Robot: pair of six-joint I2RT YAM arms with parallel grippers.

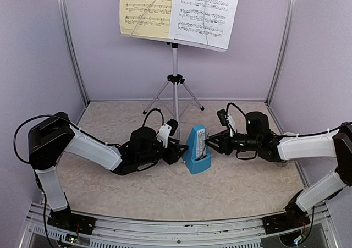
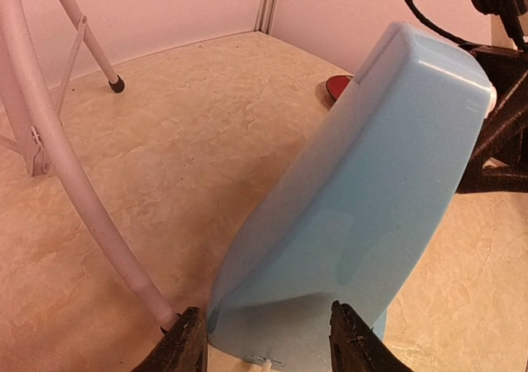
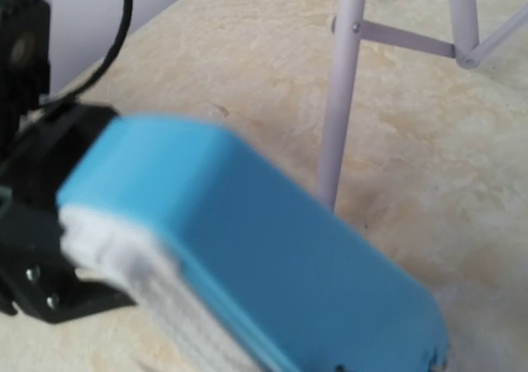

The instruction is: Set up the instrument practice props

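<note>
One music stand [image 1: 175,88] is standing at upper centre, holding two pages: one yellow sheet [image 1: 146,9], one white sheet [image 1: 206,11]. One metronome [image 1: 196,149] is sitting mid-frame. One red disc [image 2: 337,87] is peeking out behind it.

Metronome [image 1: 197,150] (blue) near music stand [image 1: 175,64].

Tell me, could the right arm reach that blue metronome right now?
Probably yes: the right hand sits just beside the metronome with nothing between them, though the left hand crowds its other side.
</note>
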